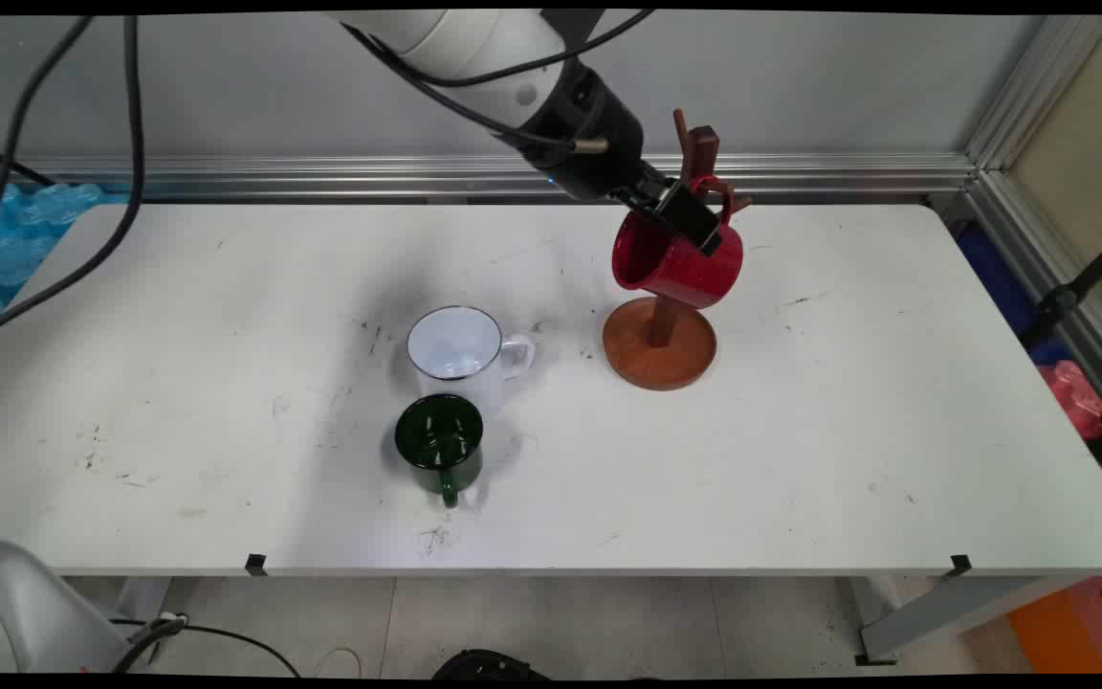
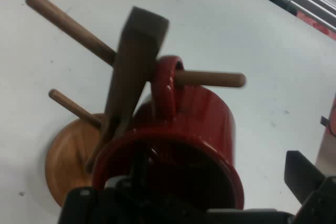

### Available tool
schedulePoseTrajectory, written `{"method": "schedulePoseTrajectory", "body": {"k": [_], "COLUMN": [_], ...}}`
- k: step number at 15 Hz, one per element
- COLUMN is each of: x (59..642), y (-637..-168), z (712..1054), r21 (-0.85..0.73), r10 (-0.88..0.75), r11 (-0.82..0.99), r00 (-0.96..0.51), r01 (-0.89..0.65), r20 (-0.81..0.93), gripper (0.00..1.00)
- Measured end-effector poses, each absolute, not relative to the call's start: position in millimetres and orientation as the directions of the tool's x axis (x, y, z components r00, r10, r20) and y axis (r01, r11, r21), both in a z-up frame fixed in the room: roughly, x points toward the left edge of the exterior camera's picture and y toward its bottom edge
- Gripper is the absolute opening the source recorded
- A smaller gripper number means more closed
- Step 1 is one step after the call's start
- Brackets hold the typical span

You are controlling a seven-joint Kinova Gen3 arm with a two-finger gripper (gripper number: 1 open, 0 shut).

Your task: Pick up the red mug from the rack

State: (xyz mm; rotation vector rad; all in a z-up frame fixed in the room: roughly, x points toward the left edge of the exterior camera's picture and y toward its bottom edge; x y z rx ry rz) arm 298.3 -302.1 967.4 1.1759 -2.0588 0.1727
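The hand (image 1: 690,218) is open at the red mug (image 1: 675,263) on the wooden rack (image 1: 661,330).

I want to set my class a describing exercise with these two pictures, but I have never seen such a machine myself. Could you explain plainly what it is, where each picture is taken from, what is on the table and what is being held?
The machine is a white robot arm ending in a black two-finger gripper. The wide picture comes from a fixed camera above the white table, looking down across it. The close picture comes from a camera on the hand itself, looking along the fingers.

On the table stand a white mug, a dark green mug just in front of it, and a wooden mug tree with a round base and pegs.

The gripper is open and holds nothing; at its fingers is the rim of a red mug, tilted on its side. The mug's handle is looped over one peg of the tree.
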Motion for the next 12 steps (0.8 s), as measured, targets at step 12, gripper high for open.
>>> {"method": "schedulePoseTrajectory", "body": {"k": [12], "x": [366.8], "y": [-248.5], "z": [1002.6], "r21": [0.079], "r10": [-0.487], "r11": [0.78], "r00": [-0.524], "r01": [-0.62], "r20": [0.699], "gripper": [1.0]}}
